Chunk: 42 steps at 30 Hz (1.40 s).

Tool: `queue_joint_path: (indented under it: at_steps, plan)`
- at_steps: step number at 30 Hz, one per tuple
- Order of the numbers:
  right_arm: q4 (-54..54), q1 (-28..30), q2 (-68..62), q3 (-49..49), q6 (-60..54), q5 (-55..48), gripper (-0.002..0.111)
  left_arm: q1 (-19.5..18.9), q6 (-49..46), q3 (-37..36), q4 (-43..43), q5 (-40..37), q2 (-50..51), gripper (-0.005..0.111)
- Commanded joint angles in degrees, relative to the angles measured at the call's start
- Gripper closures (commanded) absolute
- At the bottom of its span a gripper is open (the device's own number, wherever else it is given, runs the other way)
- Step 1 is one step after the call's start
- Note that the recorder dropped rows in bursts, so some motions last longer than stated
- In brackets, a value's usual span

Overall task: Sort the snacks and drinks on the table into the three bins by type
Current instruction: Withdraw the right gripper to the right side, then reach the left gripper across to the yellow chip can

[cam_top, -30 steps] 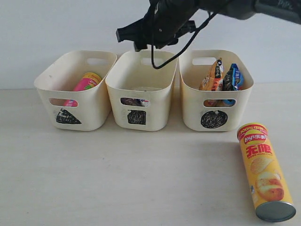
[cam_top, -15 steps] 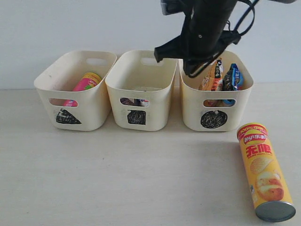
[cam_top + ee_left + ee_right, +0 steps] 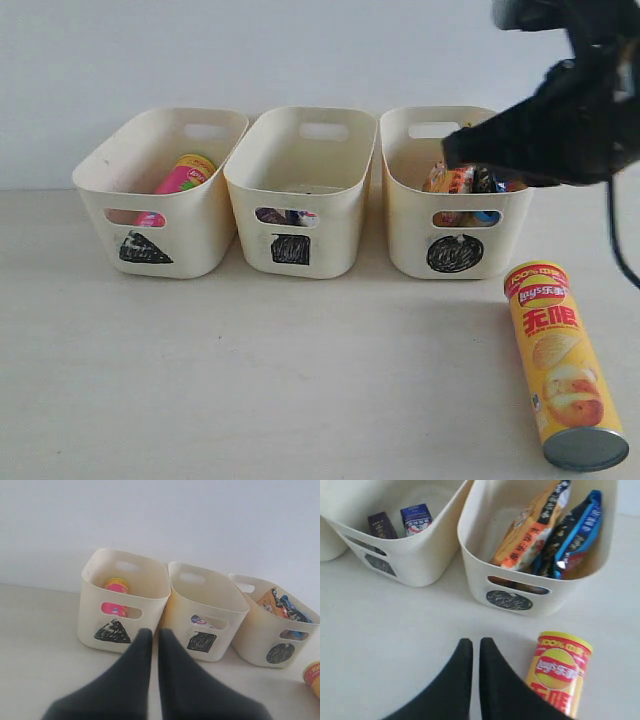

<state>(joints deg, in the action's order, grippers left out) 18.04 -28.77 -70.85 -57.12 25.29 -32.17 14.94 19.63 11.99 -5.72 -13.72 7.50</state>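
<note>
Three bins are set in a row on the table (image 3: 250, 380): triangle bin (image 3: 200, 225), square bin (image 3: 335, 215), circle bin (image 3: 405, 225). Yellow-orange tube (image 3: 562, 360) is laid flat on the table, near the circle bin. Pink tube (image 3: 183, 175) is leaned in the triangle bin. Orange-brown bag (image 3: 530, 527) and blue-black bag (image 3: 572, 535) are stood in the circle bin. Purple juice box (image 3: 381, 525) and blue-white carton (image 3: 415, 517) are seen in the square bin. Right gripper (image 3: 475, 646) is pinched together, empty, high above the table. Left gripper (image 3: 154, 635) is likewise closed, nothing held.

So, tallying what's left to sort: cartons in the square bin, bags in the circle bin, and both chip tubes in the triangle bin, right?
Not quite. Only the pink tube is in the triangle bin; the yellow tube lies on the table near the circle bin, as the exterior view shows. The rest stands.
</note>
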Motion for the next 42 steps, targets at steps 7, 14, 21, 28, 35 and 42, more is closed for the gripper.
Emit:
queue_joint_path:
  at_steps: [7, 14, 21, 28, 35, 42]
  plan:
    - [18.87, 0.26, 31.37, 22.39, 22.1, -4.99, 0.107, -0.03, -17.14, 20.42, 14.57, -17.71, 18.25, 0.102]
    - [19.28, 0.26, 49.9, 27.93, 23.6, -15.14, 0.107, 2.67, -46.86, 40.61, 45.97, -35.62, 48.99, 0.102]
    - [19.69, 0.26, 61.87, 27.93, 22.52, -27.59, 0.107, 23.43, -45.9, 55.39, 44.14, -31.69, 72.36, 0.102]
    - [15.62, 0.26, 63.59, 27.82, 16.14, -28.25, 0.107, 34.54, -41.47, 67.35, 44.04, -26.57, 88.15, 0.102]
    - [14.01, 0.26, 58.12, 27.82, 14.74, -26.99, 0.107, 36.43, -38.93, 74.26, 44.04, -26.12, 94.29, 0.102]
    - [9.06, 0.26, 32.52, 27.82, 13.32, -21.78, 0.107, 36.3, -37.19, 74.27, 43.94, -19.0, 95.4, 0.102]
